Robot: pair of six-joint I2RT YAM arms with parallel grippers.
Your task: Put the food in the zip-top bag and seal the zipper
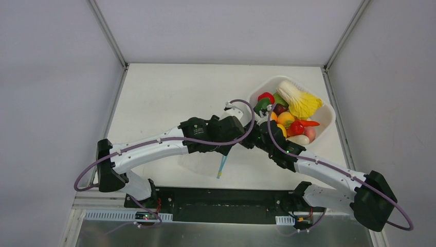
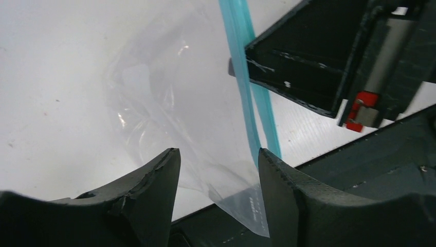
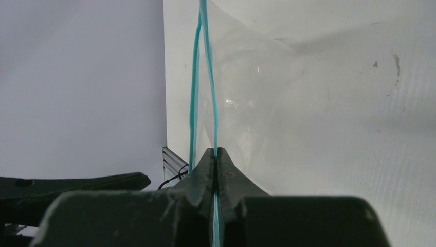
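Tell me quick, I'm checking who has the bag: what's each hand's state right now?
Left hand: open, a corner of the zip-top bag between its fingers, not gripped.
Right hand: closed on the zipper.

A matte white rectangular tabletop [image 1: 169, 92] sits enclosed by plain pale grey wall panels [image 1: 51, 77] on three sides, joined by slim silver metal corner struts [image 1: 109, 36]. Light is soft and even, shadows faint.

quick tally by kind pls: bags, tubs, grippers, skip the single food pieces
zip-top bag: 1
white tub: 1
grippers: 2, the left gripper open, the right gripper shut on the zipper
total: 4
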